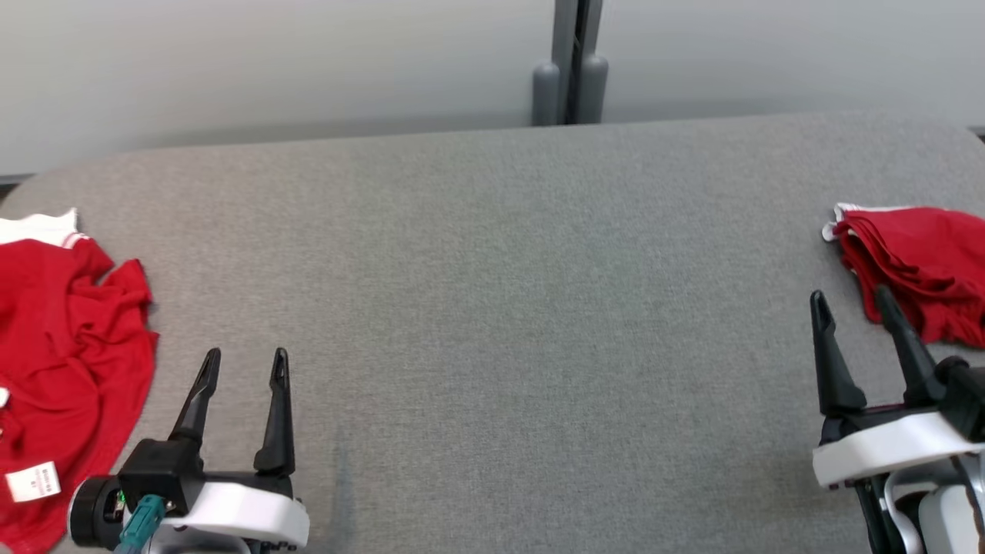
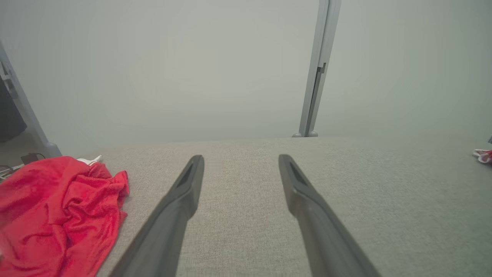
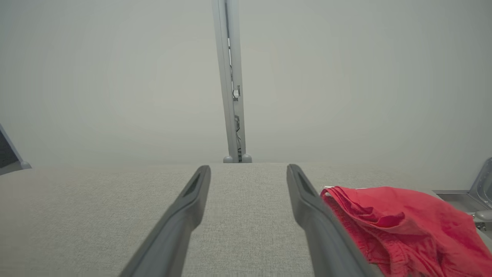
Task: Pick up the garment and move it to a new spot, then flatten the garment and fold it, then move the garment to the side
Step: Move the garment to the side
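A crumpled red garment [image 1: 61, 362] with white trim and a white label lies at the table's left edge; the left wrist view has it at the lower left [image 2: 57, 215]. My left gripper [image 1: 245, 363] stands open just to its right, nothing between its fingers [image 2: 240, 157]. A second red garment [image 1: 919, 269], folded into a stack, rests at the right edge and shows in the right wrist view [image 3: 403, 223]. My right gripper [image 1: 850, 298] is open and empty beside it, its right finger [image 3: 319, 215] near the stack's left edge.
The grey fabric table [image 1: 500, 292] stretches between the two garments. A pale wall and a grey vertical post [image 1: 571, 61] stand behind the table's far edge.
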Motion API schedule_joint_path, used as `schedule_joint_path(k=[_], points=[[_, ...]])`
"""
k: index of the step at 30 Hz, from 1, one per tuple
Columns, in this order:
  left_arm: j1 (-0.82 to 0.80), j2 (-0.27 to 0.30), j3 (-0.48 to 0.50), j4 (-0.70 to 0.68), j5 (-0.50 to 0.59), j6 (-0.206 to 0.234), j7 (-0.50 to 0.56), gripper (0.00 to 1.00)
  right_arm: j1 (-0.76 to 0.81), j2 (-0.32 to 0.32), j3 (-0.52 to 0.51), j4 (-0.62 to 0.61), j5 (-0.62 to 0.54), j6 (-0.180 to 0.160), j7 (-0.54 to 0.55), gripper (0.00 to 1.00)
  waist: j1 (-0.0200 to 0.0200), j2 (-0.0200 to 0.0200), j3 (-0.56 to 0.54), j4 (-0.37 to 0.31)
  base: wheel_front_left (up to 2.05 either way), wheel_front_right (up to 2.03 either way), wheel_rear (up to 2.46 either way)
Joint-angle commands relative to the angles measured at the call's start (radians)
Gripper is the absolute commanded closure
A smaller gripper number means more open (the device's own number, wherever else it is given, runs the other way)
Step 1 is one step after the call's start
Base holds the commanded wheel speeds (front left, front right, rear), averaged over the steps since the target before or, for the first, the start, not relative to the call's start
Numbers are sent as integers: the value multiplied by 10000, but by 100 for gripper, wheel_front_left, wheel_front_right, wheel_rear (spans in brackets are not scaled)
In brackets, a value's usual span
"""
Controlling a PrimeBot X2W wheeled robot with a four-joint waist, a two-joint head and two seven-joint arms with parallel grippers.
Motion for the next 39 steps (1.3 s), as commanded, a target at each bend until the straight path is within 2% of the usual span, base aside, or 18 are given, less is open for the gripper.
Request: schedule_joint_path(k=[1, 13, 25, 39], points=[[140, 61, 68, -42, -92, 50, -25, 0, 203, 16, 19, -95, -98, -1, 80, 0, 0, -1, -308, 231, 0, 0, 0], [1307, 360, -182, -506, 10, 299, 361, 0, 1693, 142, -259, -1053, -299, 1, 834, 0, 0, -1, -1403, 508, 0, 0, 0], [1529, 401, -393, -767, -15, 395, 602, 0, 2634, 418, -873, -2171, -478, 1, 1302, 0, 0, -1, -1564, 683, 0, 0, 0], [1322, 479, -475, -894, 36, 437, 649, 0, 2736, 543, -879, -2396, -464, 1, 1428, 0, 0, -1, -1463, 720, 0, 0, 0]])
